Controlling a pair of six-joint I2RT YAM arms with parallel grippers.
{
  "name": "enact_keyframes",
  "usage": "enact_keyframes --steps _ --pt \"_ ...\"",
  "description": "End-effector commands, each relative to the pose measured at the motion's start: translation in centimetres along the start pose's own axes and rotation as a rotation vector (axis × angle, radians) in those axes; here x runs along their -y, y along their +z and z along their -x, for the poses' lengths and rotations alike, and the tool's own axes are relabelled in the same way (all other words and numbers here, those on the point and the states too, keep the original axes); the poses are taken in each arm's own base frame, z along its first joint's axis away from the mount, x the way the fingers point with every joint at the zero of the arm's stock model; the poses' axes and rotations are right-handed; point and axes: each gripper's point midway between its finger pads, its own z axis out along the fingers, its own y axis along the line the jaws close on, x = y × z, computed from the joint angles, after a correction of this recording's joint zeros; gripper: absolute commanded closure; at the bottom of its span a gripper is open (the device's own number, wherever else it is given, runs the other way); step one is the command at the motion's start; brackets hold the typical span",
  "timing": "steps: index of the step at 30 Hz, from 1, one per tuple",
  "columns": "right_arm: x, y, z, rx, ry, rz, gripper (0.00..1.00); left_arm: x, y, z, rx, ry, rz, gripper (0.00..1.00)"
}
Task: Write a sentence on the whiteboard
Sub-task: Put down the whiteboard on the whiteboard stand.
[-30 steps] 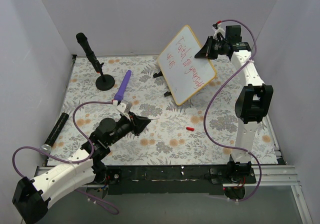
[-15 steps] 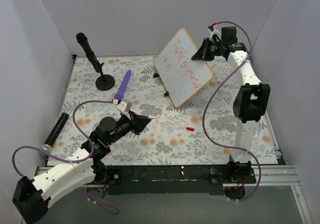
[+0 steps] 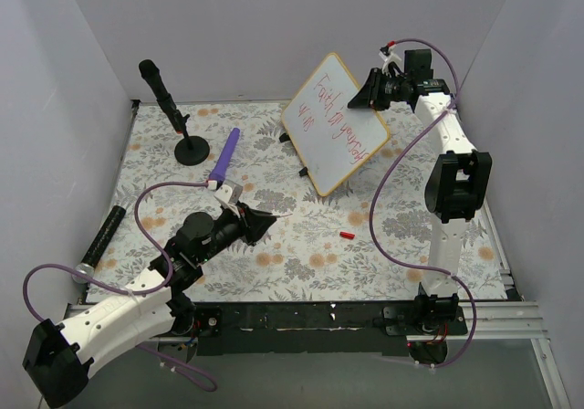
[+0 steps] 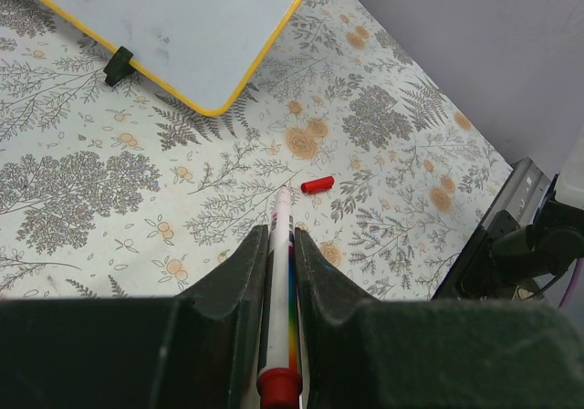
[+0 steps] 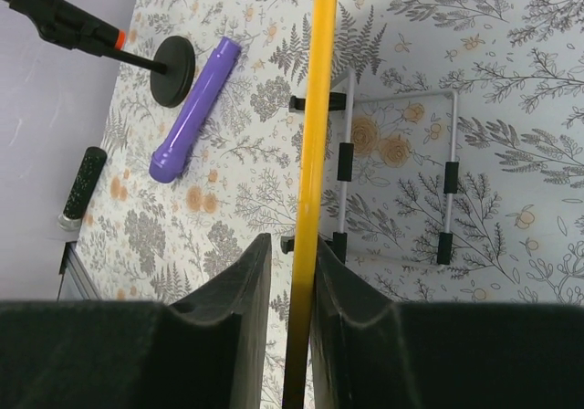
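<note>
Nearest the bases, the left gripper hangs well above the floral table cover. Its fingers are pressed in on a white marker with a coloured stripe and a red end. The marker lies lengthwise between them, its tip projecting forward. A small red cap lies loose on the cover just beyond that tip, apart from it.

At the left edge of the cover lies a black cylinder. Further back, a purple cylinder lies on its side. Beside it stands a black rod on a round black base.

The whiteboard stands at the far right of the cover. It is tilted, and the right wrist view shows it propped on a wire stand with small black feet. The sentence runs across its face in thin red handwriting, reading roughly "Faith in yourself". A shorter red line beneath is too small to read.

The right gripper sits at the board's far upper edge, its fingers slightly spread astride the yellow rim. The right wrist view shows a strip of cover between one finger and the rim. Whether the other finger touches the rim cannot be told.
</note>
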Motion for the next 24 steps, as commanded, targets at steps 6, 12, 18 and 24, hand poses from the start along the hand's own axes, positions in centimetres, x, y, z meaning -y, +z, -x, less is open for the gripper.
enact_keyframes --steps 6,12,18,24 --pt "-4.2 -0.9 2.6 0.056 -0.141 0.125 0.54 0.7 0.1 2.1 0.042 0.013 -0.009 1.0" --pt "-4.8 -1.9 3.0 0.068 -0.184 0.109 0.3 0.8 -0.2 2.2 0.052 0.002 -0.017 1.0" --pt "-4.3 -2.8 3.1 0.079 -0.209 0.071 0.14 1.1 -0.4 2.3 0.06 -0.008 -0.028 1.0" --pt "-3.2 -4.1 3.5 0.097 -0.228 0.001 0.09 1.4 -0.8 2.6 0.072 -0.014 -0.039 1.0"
